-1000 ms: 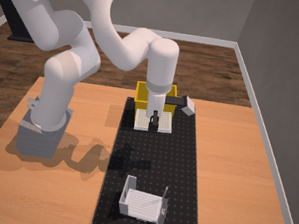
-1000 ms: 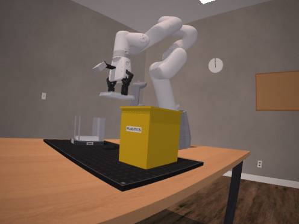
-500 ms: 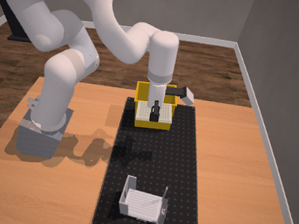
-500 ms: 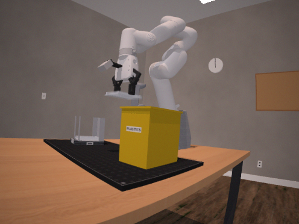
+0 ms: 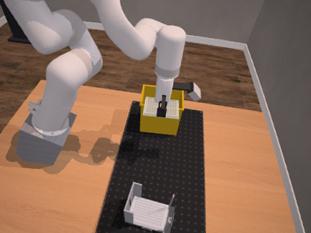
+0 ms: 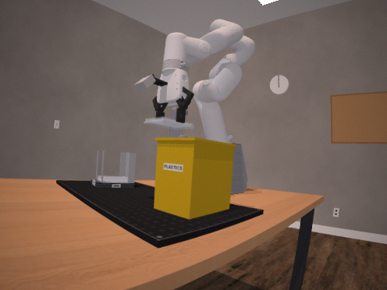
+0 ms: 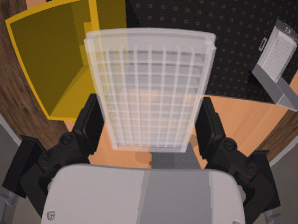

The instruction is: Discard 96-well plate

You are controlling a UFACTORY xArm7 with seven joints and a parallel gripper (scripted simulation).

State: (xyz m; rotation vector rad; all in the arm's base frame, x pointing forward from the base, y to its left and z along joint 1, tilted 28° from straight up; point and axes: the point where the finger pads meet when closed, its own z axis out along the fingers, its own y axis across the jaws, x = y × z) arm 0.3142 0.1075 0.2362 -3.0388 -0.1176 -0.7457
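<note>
My gripper [image 6: 169, 114] is shut on the white 96-well plate [image 6: 168, 122] and holds it level, a little above the mouth of the yellow plastics bin W1 [image 6: 193, 175]. In the top view the plate [image 5: 156, 106] lies over the bin [image 5: 160, 118] between my black fingers [image 5: 162, 109]. In the wrist view the plate [image 7: 150, 87] fills the middle, clamped by its long sides, and the bin's opening [image 7: 60, 52] shows to the left, partly under it. The grey stack rack K1 [image 5: 148, 212] stands at the near end of the black mat with the lower plate [image 5: 149, 212] seated on it.
The black perforated mat [image 5: 155, 177] runs down the table under both bin and rack. My arm's base [image 5: 45, 136] stands to the left on the wooden table. The bin stands upright with a "PLASTICS" label [image 6: 173, 167]. The table's right edge lies beyond the mat.
</note>
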